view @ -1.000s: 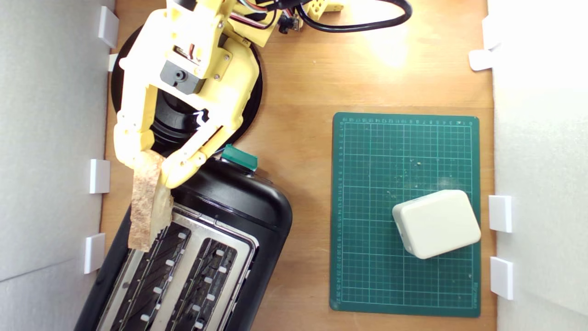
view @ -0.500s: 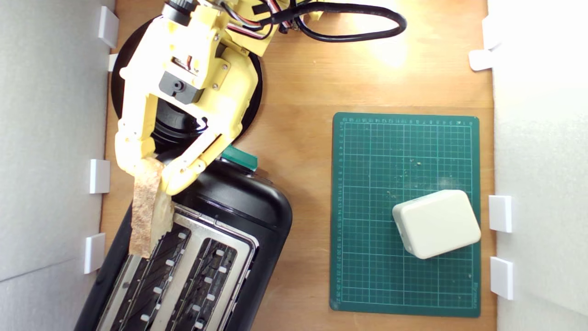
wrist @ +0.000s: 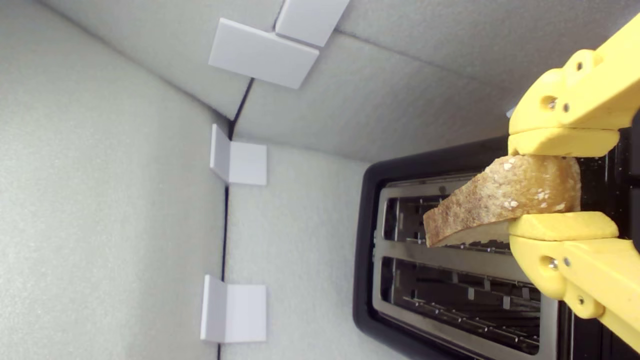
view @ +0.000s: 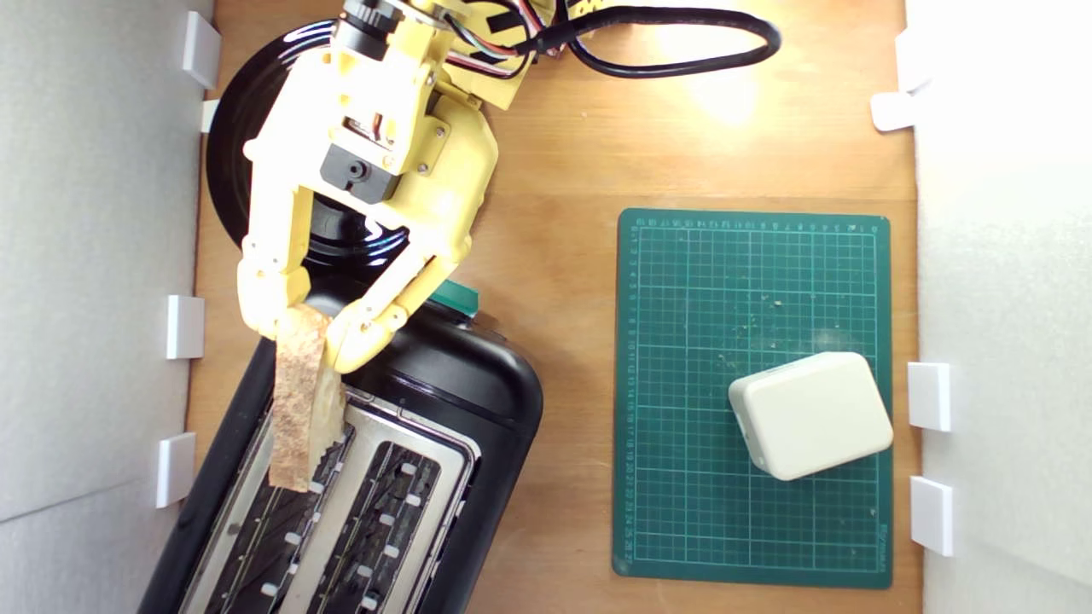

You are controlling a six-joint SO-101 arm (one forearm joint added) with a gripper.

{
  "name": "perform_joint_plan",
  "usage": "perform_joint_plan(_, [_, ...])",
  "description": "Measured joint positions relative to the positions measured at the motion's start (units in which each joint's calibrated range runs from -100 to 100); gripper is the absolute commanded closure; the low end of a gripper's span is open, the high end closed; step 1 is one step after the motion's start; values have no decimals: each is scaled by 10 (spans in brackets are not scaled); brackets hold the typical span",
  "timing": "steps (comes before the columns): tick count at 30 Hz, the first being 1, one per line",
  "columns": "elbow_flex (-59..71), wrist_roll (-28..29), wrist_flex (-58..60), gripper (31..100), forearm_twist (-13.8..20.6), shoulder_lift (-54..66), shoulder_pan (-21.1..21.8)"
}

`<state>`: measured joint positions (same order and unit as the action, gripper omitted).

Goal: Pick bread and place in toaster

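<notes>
Tool [view: 309, 328] pinching bread [view: 299, 401] | over toaster [view: 478, 401] slot | plate [view: 226, 145] behind

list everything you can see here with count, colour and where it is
bread: 1, brown crust, pale crumb, held edge-up over the toaster slot nearer the exterior view's left
toaster: 1, black with silver top and teal lever knob, lower left of the exterior view
plate: 1, glossy black, upper left of the exterior view, partly under the arm
cutting mat: 1, green with grid, on the exterior view's right
box: 1, cream, on the mat
table: 1, wooden
foam walls: pale grey, both sides, with white clips
cable: 1, black, top of the exterior view
tool: 1, yellow, shut on the bread
</notes>
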<state>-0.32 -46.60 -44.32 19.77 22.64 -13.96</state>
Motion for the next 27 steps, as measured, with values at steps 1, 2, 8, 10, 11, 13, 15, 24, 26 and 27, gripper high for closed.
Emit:
perform_joint_plan(1, [0,0,0,756,0,0,1])
perform_joint_plan(2, [0,0,0,756,0,0,1])
perform_joint_plan(8, [-1,0,0,756,0,-3,1])
perform_joint_plan(10, [-5,0,0,756,0,-9,1])
perform_joint_plan(11, [-6,0,0,756,0,-11,1])
perform_joint_plan(13, [-8,0,0,756,0,-13,1])
perform_joint_plan(15, [-8,0,0,756,0,-14,1])
perform_joint_plan(24, [-8,0,1,756,-2,-15,-4])
perform_joint_plan(26, [-8,0,1,756,-1,-15,-4])
perform_joint_plan(27, [-8,0,1,756,-1,-15,-4])
